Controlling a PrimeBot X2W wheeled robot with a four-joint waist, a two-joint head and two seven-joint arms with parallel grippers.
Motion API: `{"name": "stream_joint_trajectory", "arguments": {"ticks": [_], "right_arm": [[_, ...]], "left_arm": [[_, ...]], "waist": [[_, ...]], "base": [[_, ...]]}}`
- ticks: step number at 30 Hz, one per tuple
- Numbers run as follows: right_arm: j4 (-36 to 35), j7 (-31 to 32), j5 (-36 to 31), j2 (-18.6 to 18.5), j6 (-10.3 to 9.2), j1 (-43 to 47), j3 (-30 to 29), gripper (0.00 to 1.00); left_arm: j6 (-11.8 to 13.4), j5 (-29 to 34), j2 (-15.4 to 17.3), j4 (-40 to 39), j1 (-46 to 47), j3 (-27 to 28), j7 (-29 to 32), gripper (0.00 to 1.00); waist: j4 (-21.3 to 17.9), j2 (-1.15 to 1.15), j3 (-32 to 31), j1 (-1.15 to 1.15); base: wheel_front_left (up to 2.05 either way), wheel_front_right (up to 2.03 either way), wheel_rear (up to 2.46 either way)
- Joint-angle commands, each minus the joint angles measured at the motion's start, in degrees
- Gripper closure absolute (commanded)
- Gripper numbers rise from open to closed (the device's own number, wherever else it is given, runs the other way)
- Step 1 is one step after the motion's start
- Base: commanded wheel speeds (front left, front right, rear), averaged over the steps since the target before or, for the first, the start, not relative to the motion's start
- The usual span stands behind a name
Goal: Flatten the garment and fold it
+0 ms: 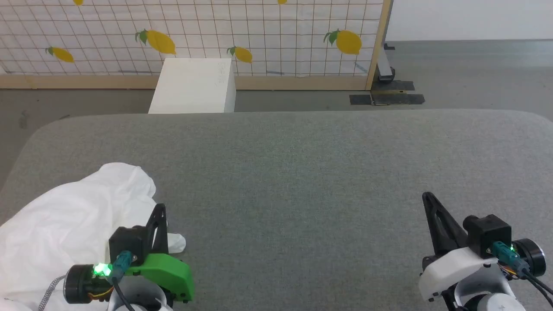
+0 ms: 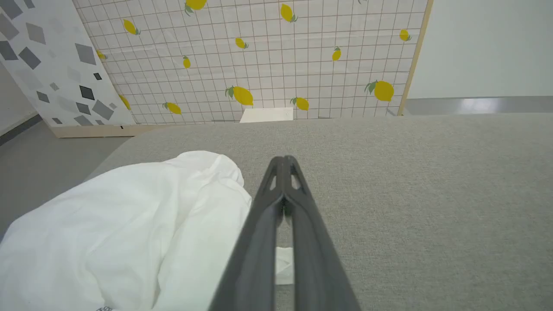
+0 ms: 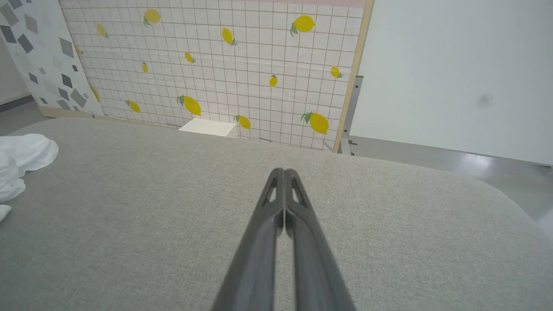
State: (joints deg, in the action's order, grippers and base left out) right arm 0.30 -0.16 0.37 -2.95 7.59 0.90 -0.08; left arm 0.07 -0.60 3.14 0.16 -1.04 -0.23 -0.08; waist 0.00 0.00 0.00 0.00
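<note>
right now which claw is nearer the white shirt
Left. The left claw sits at the edge of the garment; the right claw is far off across the grey surface.

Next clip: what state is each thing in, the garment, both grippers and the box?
garment: crumpled in a heap at the grey table's near left corner, not flattened or folded.
left gripper: shut, holding nothing, at the garment's edge.
right gripper: shut, holding nothing, over bare table.
white box: standing on the floor beyond the table.
</note>
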Motion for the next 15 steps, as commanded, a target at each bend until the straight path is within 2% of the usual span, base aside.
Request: {"name": "stream_joint_trajectory", "arguments": {"ticks": [1, 5, 6, 15], "right_arm": [[-0.3, 0.16, -0.37, 0.07, -0.1, -0.9, 0.08, 1.0], [-0.3, 0.16, -0.37, 0.07, -0.1, -0.9, 0.08, 1.0], [0.0, 0.0, 0.01, 0.0, 0.0, 0.01, -0.01, 0.0], [0.59, -0.76, 1.07, -0.01, 0.01, 0.61, -0.13, 0.0]], "left_arm": [[-0.07, 0.6, -0.26, -0.16, 1.04, 0.23, 0.08, 1.0], [-0.07, 0.6, -0.26, -0.16, 1.04, 0.23, 0.08, 1.0], [0.0, -0.01, 0.0, 0.0, 0.0, -0.01, -0.01, 0.0], [0.11, -0.55, 0.0, 0.71, 0.07, -0.82, -0.76, 0.0]], "waist": [[0.0, 0.0, 0.0, 0.0], [0.0, 0.0, 0.0, 0.0], [0.0, 0.0, 0.0, 0.0], [0.01, 0.0, 0.01, 0.0]], "base": [[0.0, 0.0, 0.0], [0.0, 0.0, 0.0], [0.0, 0.0, 0.0], [0.0, 0.0, 0.0]]}}
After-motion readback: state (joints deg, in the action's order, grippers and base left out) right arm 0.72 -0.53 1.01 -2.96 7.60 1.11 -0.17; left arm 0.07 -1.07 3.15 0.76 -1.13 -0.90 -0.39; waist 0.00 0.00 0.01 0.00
